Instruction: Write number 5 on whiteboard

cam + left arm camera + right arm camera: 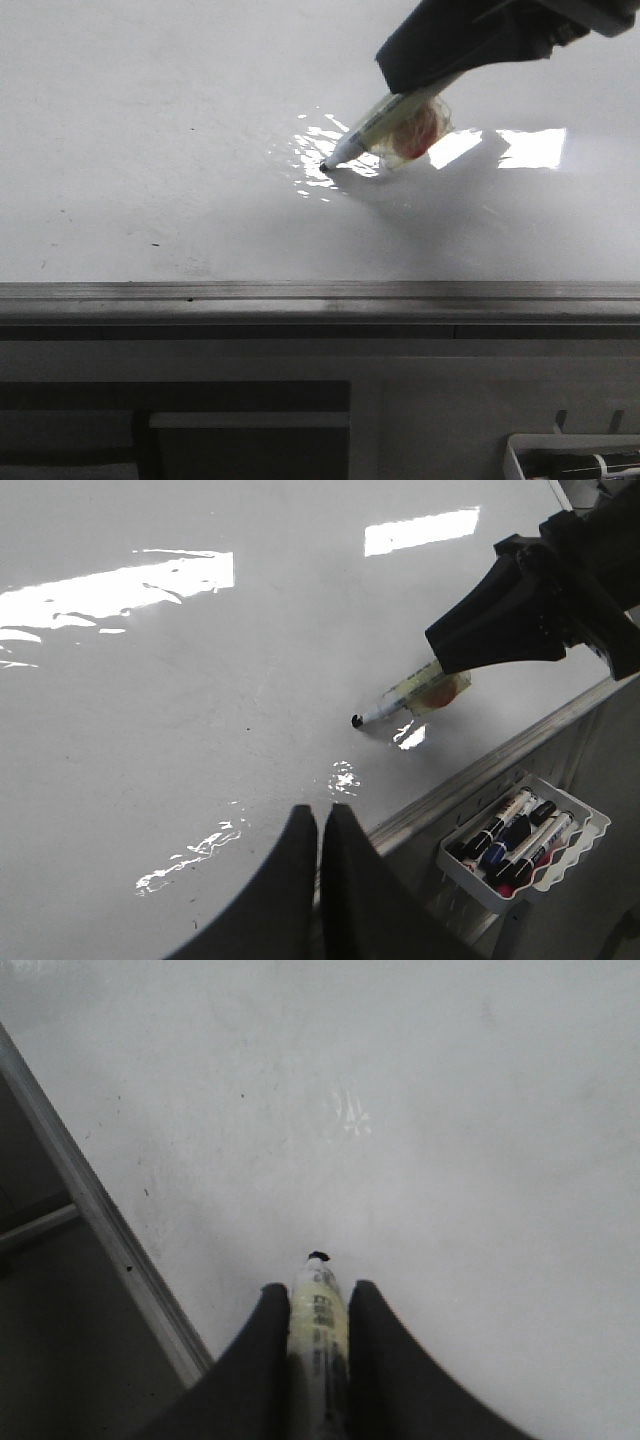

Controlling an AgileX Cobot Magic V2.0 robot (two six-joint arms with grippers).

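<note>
The whiteboard [150,130] is a glossy white surface that fills most of the front view. My right gripper [415,82] reaches in from the upper right, shut on a marker [375,130] with a pale taped barrel. The marker's dark tip [326,166] rests on or just at the board. In the right wrist view the marker [320,1310] sits between the black fingers [265,1330]. My left gripper [322,815] hovers over the board near its rail, shut and holding nothing. The number 5 is out of view; the board around the tip is bare.
A grey metal rail [300,292] runs along the board's near edge. A white tray [575,810] holding several markers hangs below the rail on the right side. Bright light reflections [530,147] lie on the board, along with a few dark specks.
</note>
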